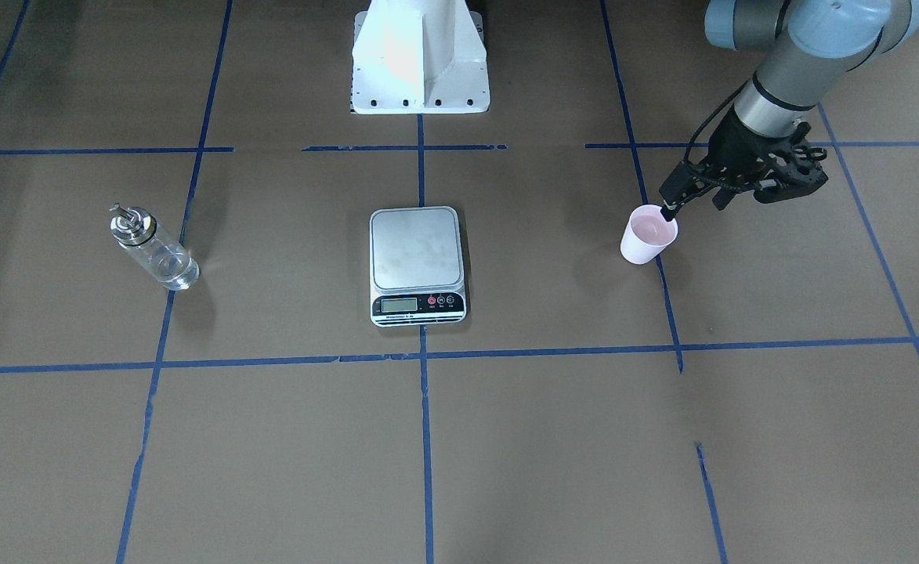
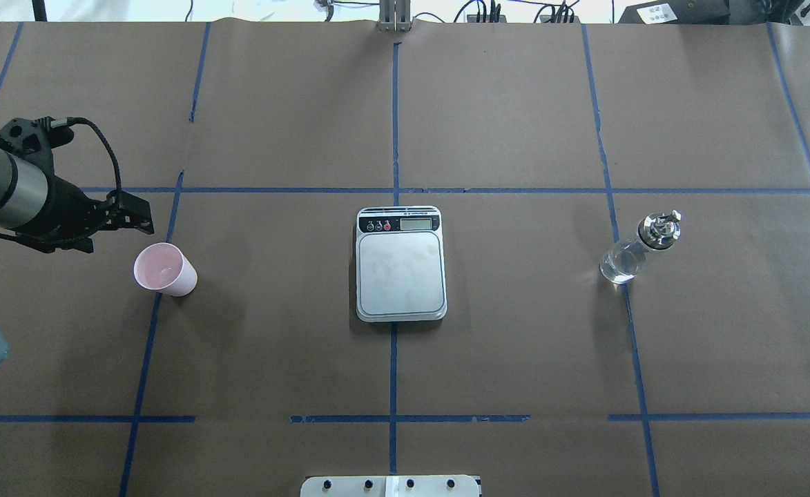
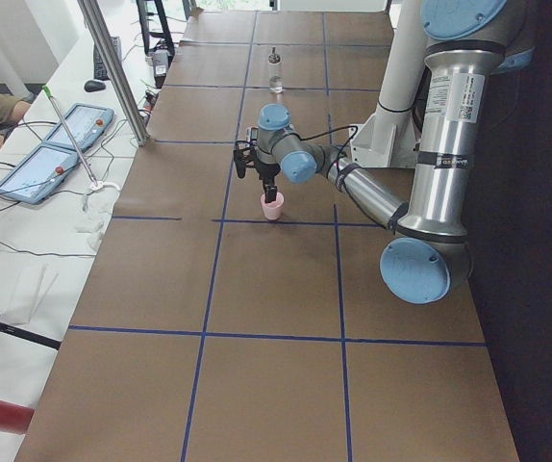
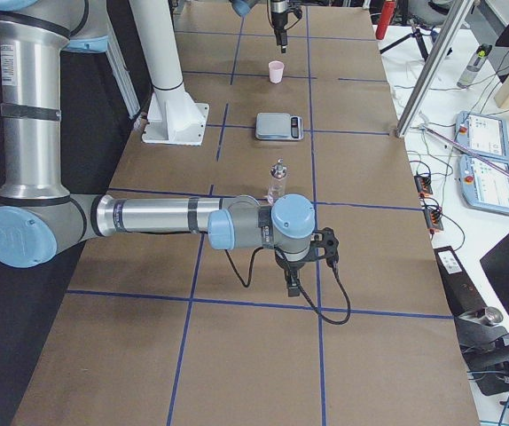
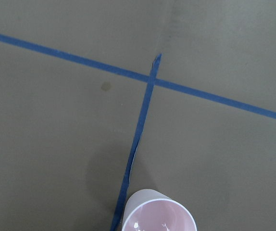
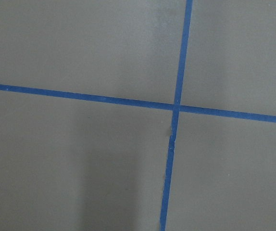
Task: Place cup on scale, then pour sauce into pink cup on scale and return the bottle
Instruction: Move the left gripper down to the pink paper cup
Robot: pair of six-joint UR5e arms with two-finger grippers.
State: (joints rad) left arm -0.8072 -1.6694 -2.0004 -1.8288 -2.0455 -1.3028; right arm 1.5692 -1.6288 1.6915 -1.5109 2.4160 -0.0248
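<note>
Left jaws hang over the cup [image 2: 164, 270], 9 o'clock from the scale [image 2: 400, 276]; they are wide open, but the right pair's width cannot be told.

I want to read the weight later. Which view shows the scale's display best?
Exterior front-facing: the scale has its display upright, nearest the camera. Overhead exterior shows it upside down; exterior right, small and far; the other views miss it.

Matt brown paper table [image 1: 271, 439], dull steel-topped scale [image 1: 415, 247], glossy clear glass bottle [image 1: 157, 257].
</note>
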